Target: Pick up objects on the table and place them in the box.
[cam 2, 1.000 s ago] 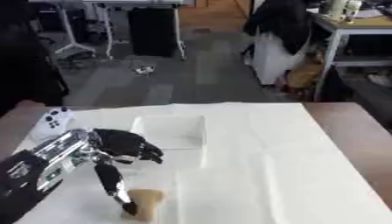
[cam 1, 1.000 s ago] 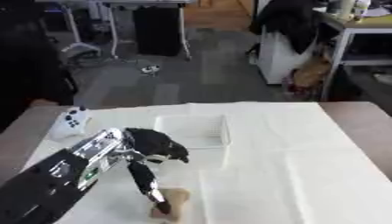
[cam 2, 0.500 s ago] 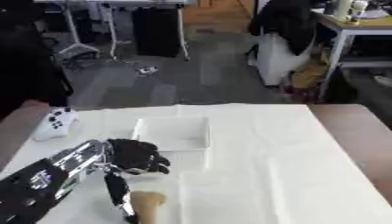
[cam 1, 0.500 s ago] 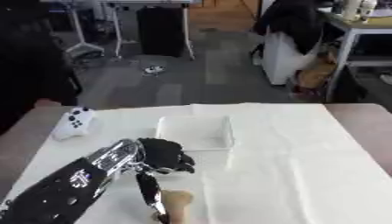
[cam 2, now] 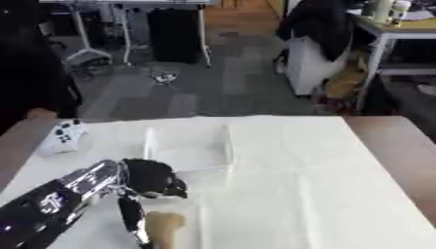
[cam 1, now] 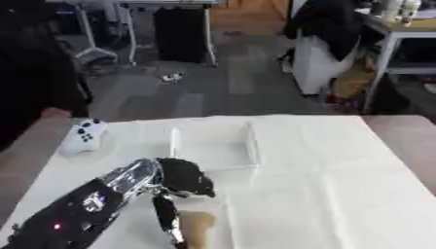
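Step in hand: reaching to pick up the tan object; nothing boxed yet.

Surface [cam 1: 340, 194]: white cloth, carrying all items. Box [cam 1: 213, 146]: clear-walled, white inside, mid-surface just beyond your left hand; it looks empty. Left hand [cam 1: 183, 177]: palm down, one straight finger reaching to the near edge just left of the tan object [cam 1: 197, 228], other fingers stretched forward above it, slightly bent; whether it touches, you cannot tell. Next, as I judge it: close round the object, then lift forward to the box. White controller [cam 1: 83, 137]: far left.
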